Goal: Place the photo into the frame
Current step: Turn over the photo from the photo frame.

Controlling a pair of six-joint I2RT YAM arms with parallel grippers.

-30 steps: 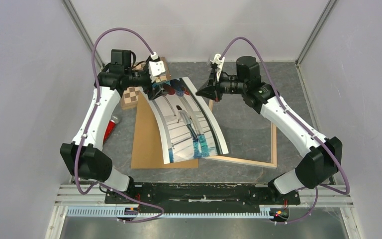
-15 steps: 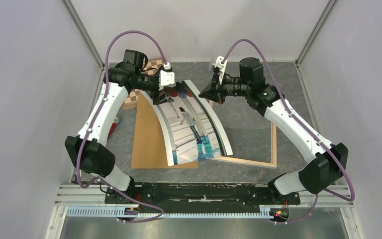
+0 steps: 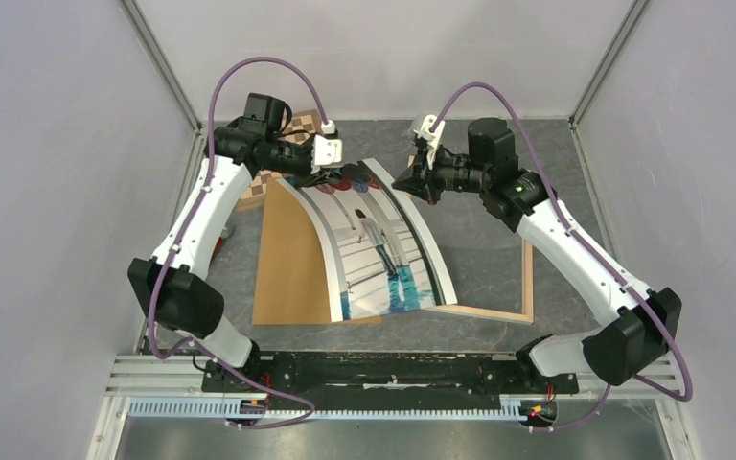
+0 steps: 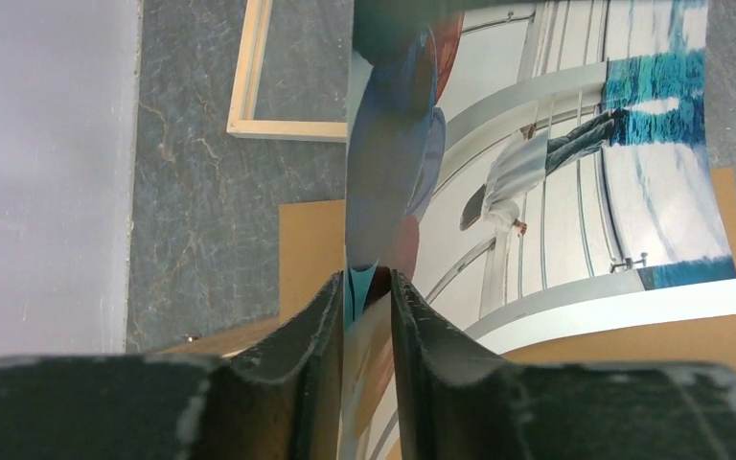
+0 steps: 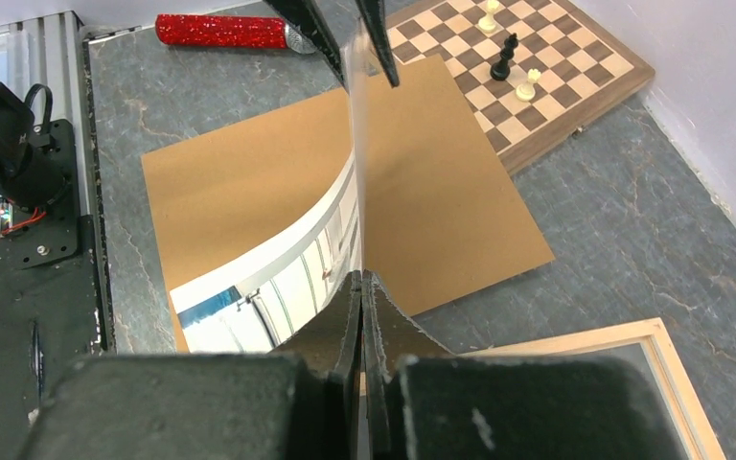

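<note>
The photo [image 3: 383,244] is a big curled print that stands bowed over the brown backing board [image 3: 287,259], its lower edge resting near the frame's front bar. My right gripper [image 3: 404,182] is shut on its top right edge [image 5: 356,144]; the fingers press flat together on the sheet in the right wrist view [image 5: 362,278]. My left gripper [image 3: 331,177] straddles the top left edge [image 4: 367,278], with its jaws narrowed and a slim gap beside the sheet. The frame [image 3: 527,278] of light wooden bars lies flat on the right and is partly covered by the photo.
A chessboard [image 5: 537,77] with a few pieces lies at the back left. A red glitter tube [image 5: 220,31] rests left of the backing board. Grey walls stand close on both sides, and the black base rail [image 3: 374,369] runs along the near edge.
The left gripper moved right onto the photo's top edge and its jaws narrowed from wide open. The right gripper carried the photo a little to the right.
</note>
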